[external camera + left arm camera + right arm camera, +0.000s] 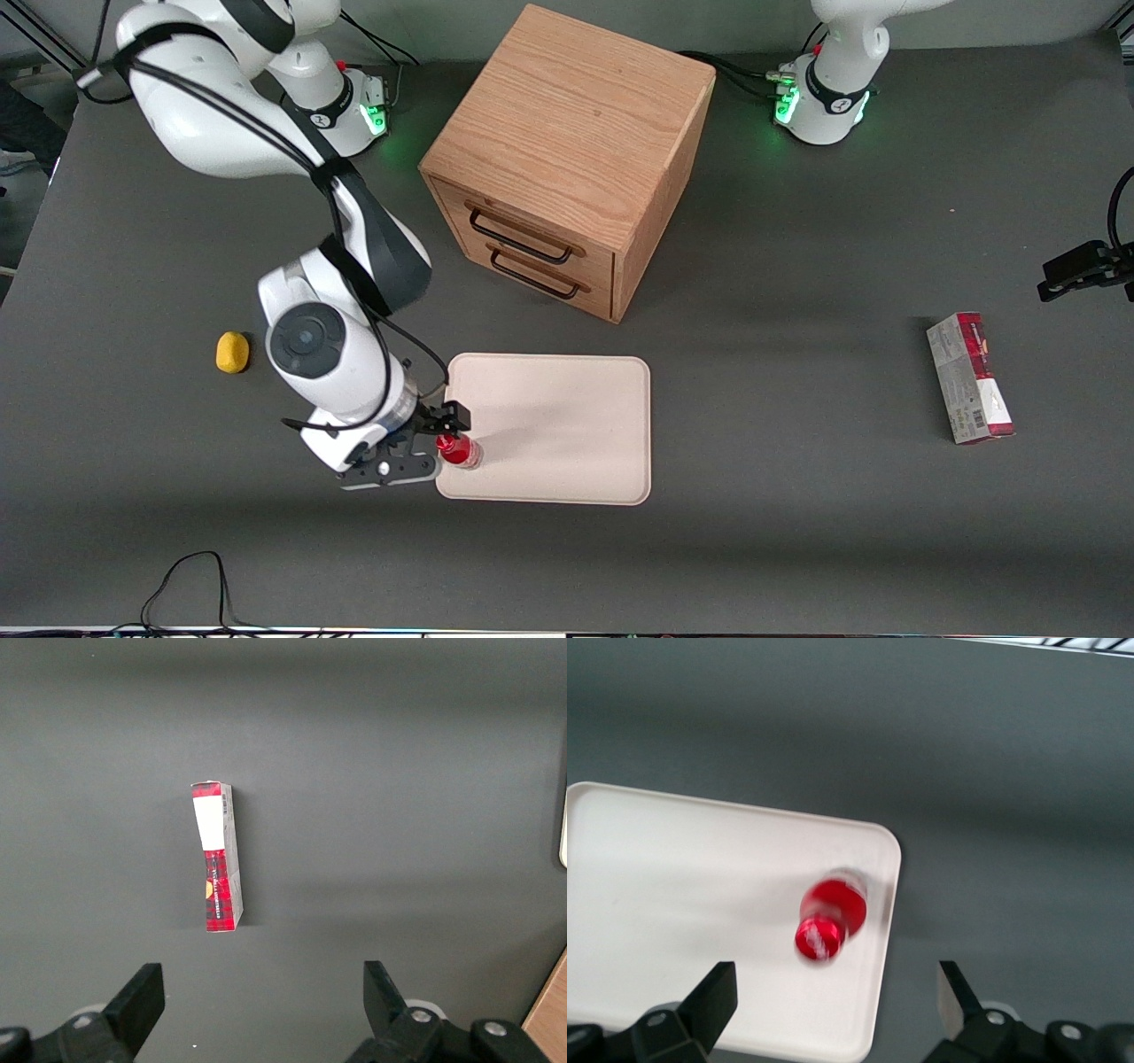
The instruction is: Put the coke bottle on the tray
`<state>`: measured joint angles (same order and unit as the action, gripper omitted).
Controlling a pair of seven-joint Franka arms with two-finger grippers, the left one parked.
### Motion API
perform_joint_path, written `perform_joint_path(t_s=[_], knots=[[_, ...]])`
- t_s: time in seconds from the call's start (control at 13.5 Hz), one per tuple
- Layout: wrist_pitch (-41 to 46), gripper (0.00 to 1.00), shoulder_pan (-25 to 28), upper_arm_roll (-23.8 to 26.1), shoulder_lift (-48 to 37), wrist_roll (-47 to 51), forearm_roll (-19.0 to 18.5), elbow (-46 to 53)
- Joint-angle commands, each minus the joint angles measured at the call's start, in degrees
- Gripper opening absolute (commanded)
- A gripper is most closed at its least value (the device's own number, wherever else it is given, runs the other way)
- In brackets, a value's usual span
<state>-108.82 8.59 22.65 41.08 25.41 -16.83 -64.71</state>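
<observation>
The coke bottle [459,450], small and red with a red cap, stands upright on the cream tray [567,425], close to the tray's corner that is nearest the front camera and toward the working arm's end. My right gripper [447,434] is moving well above the bottle. In the right wrist view the two fingers are wide apart and hold nothing. That view shows the gripper [835,992], the bottle [830,917] seen from above, free between and below the fingers, and the tray [682,904].
A wooden drawer cabinet [567,159] stands farther from the front camera than the tray. A yellow object [232,352] lies toward the working arm's end. A red-and-grey carton [970,377] lies toward the parked arm's end and shows in the left wrist view [218,858].
</observation>
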Motion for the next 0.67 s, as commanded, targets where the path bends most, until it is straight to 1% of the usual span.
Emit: perform_joint_path(t_s=[0.0, 0.07, 0.15, 0.22, 0.37, 0.59], knots=[[-2.2, 1.00, -2.3, -5.8, -19.7, -0.3, 8.8, -21.6], [-2.5, 1.00, -2.2, -8.8, -25.8, -2.8, 12.8, -27.7], [-2.4, 1.00, -2.2, -11.9, -31.6, -5.8, 16.1, -33.2], [-1.8, 1.00, -2.1, -14.9, -37.1, -8.0, 17.8, -38.3], [0.2, 1.00, -1.9, -18.5, -46.3, -9.2, 18.2, -46.3], [3.8, 1.00, -1.8, -22.0, -56.1, -9.7, 18.0, -53.0]])
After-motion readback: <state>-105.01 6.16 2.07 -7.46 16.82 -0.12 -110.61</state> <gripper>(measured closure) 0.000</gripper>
